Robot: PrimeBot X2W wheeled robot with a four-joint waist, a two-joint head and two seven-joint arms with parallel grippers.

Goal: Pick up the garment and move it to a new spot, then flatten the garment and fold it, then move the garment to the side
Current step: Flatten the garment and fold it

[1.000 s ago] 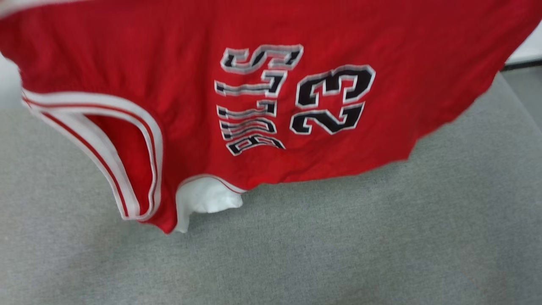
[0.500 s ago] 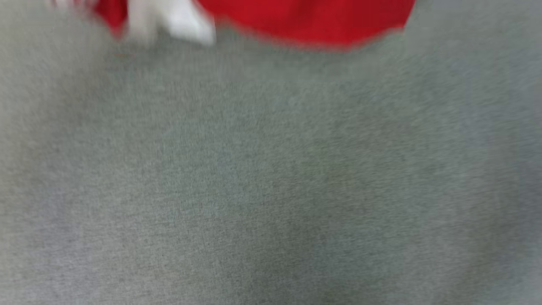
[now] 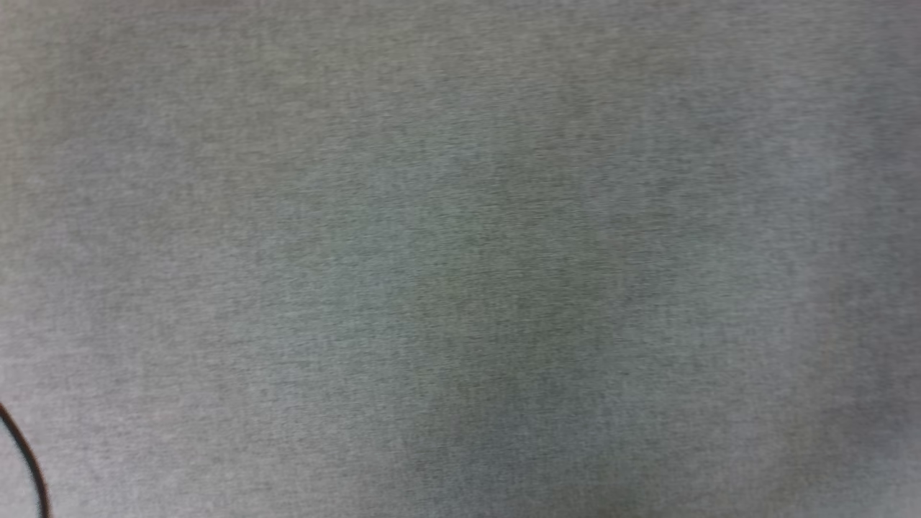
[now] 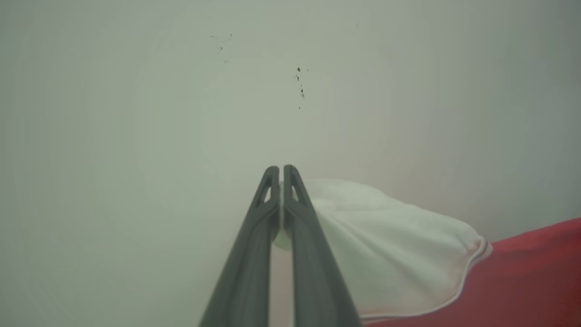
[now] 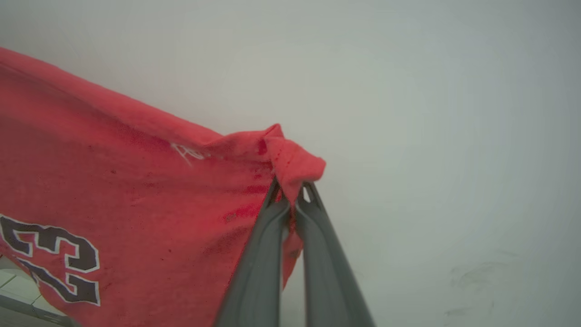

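- My left claw (image 4: 278,171) is pinched narrow. Its two dark fingers clamp the white sleeve (image 4: 390,245) of the garment (image 4: 540,277), and a sliver of white cloth shows in the slit between them.
- In the left wrist view the sleeve bulges out to the right of my fingers. Its striped trim curves round to meet the red body of the shirt at the lower right corner.
- My right claw (image 5: 292,190) is closed just as tightly on a bunched fold of the red cloth. A small flap of it folds over my fingertips.
- In the right wrist view the red cloth spreads away to the left of my fingers. The dark, white-outlined number (image 5: 54,263) sits near the lower left edge.
- So the garment hangs from both my claws, one on the sleeve and one on the red body, with a pale wall (image 4: 136,113) behind it.
- The wall carries a few small dark specks (image 4: 300,86) above my left fingertips.
- The head view looks down on a grey woven surface (image 3: 460,259), somewhat blurred.
- A thin dark curved line (image 3: 25,460) crosses the lower left corner of that view; I cannot tell what it is.
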